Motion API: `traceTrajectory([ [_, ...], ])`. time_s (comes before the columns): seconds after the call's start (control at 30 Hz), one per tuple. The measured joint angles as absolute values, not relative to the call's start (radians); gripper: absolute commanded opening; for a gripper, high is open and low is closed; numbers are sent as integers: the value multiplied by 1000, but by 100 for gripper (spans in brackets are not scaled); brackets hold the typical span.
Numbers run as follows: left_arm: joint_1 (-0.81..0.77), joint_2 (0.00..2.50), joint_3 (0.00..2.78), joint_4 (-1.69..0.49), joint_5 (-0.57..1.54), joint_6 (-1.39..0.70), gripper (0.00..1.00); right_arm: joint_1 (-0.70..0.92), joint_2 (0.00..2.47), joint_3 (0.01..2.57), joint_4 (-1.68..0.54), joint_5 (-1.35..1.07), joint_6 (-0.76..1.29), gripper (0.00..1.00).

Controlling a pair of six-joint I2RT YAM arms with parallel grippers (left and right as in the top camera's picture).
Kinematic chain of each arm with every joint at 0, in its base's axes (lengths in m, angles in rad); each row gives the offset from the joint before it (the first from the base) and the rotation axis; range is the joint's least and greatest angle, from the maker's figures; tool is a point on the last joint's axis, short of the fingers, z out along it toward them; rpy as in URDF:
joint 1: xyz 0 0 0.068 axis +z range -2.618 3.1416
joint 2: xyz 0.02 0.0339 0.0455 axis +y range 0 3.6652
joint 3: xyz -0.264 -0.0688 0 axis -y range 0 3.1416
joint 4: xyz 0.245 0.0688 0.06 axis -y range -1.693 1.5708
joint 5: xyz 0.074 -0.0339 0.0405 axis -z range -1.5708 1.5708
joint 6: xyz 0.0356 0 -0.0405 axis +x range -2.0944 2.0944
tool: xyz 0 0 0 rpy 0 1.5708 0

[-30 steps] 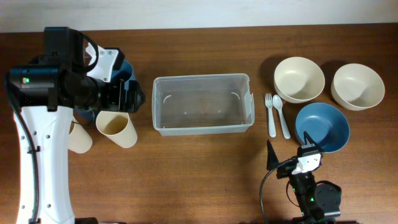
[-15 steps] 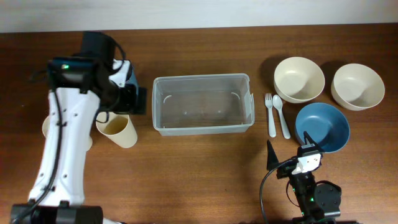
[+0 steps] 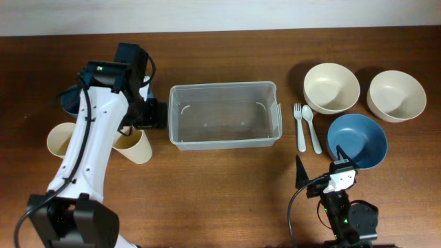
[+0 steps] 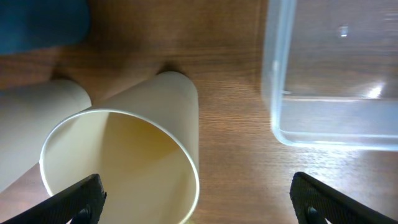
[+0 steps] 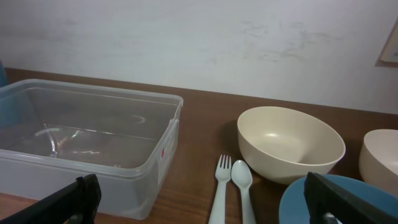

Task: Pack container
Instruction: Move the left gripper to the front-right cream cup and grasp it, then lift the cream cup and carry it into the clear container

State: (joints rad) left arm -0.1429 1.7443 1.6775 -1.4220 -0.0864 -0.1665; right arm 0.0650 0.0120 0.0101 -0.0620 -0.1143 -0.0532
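**Overhead:** Over the last second the left arm has swung in from 9 o'clock. Its tool [image 3: 150,114] now sits just beside the 9 o'clock wall of the container [image 3: 225,117]. The container lies at the centre of the table and is empty, so packing has not begun. A cream cup [image 3: 132,145] stands at the tool's 7 o'clock. The right tool [image 3: 322,173] is parked at 5 o'clock.

**Left wrist:** The left tool's fingers are apart and hold nothing. The cup mouth is between them, and the container is at 2 o'clock.

**Right wrist:** The fingers are spread and empty. The container is at 9 o'clock.

Left claw [image 4: 196,202], right claw [image 5: 205,200]: both splayed
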Motion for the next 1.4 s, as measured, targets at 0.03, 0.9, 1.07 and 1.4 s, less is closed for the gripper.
traceTrajectory([
  [0.03, -143, 1747, 1668, -1418, -91, -173, 96, 65, 12, 10, -62, -114, -53, 99],
  [0.9, -143, 1752, 1522, -1315, -112, -237, 2, 65, 12, 10, -62, -114, -53, 99],
  [1.07, -143, 1752, 1522, -1340, -102, -237, 2, 65, 12, 10, -62, -114, -53, 99],
  [1.4, -196, 1748, 1706, -1496, -85, -237, 2, 65, 12, 10, -62, -114, -52, 99],
])
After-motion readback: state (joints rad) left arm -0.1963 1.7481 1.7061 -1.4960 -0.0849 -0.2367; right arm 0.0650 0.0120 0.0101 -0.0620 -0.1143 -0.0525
